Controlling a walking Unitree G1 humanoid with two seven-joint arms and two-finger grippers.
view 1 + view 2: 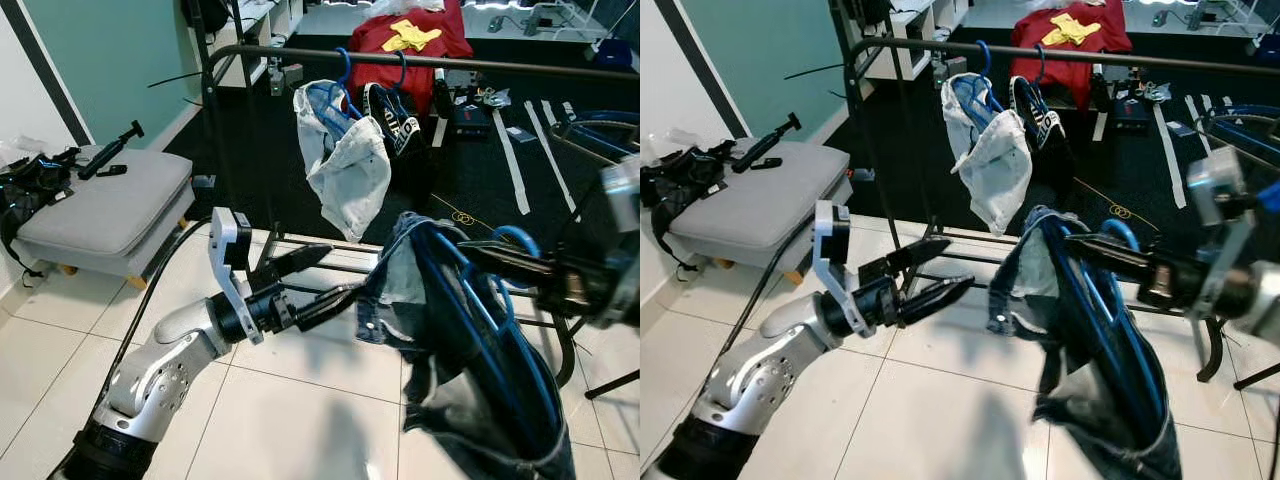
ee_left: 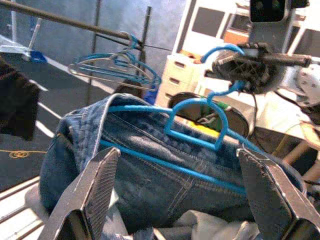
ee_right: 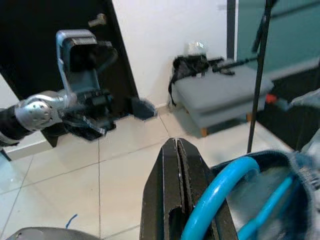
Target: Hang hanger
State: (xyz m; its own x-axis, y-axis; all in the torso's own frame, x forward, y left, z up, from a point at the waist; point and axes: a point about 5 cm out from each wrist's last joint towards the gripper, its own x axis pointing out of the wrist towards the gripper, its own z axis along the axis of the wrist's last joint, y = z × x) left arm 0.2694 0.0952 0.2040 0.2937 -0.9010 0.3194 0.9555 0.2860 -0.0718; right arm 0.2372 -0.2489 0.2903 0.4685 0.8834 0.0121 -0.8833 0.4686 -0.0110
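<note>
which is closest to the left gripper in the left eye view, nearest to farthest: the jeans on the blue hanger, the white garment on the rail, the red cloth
1. Jeans, right at the open left gripper fingertips.
2. White garment, hanging on the rail above and beyond it.
3. Red cloth, farthest, on the floor behind the rail.

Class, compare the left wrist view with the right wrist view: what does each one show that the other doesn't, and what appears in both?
Left wrist view: empty blue hangers on the black rail, and the right gripper shut on the blue hanger's hook.

Right wrist view: the grey ottoman, the white tiled floor, and the open left gripper.

Both: the blue hanger and the denim jeans draped on it.
</note>
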